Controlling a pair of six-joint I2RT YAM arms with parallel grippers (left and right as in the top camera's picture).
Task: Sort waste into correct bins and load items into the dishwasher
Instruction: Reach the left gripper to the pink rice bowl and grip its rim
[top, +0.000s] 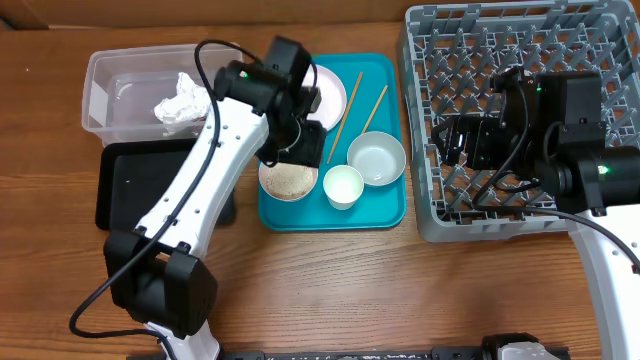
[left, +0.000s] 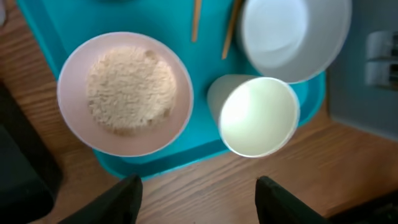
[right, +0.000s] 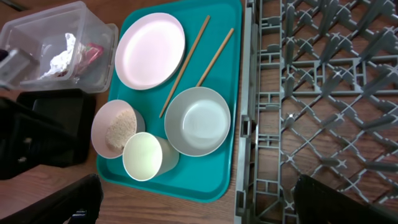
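A small round pale pink bowl (left: 124, 146) holds a flat mound of pale beige rice-like scraps (left: 127, 87). It sits at a corner of the teal plastic tray (left: 155, 18), just beside a small white cup (left: 258, 115). The left hand (left: 198, 198) hovers above the bowl, fingers half open and empty. The right hand (right: 199, 202), spread wider and empty, hangs over the large grey pegged plastic dish rack (right: 323, 93). A crumpled white paper napkin (top: 182, 100) lies inside the clear rectangular plastic tub (top: 110, 75) on the wooden bench (top: 330, 290).

Count's in: one plate (right: 150, 50), two bowls (right: 198, 120), one cup (right: 143, 157), two chopsticks (right: 186, 62), one teal tray (right: 211, 180), one napkin (right: 62, 53), one red wrapper (right: 92, 53), one clear tub (right: 56, 12), one black tray (top: 125, 185), one rack (right: 249, 74).
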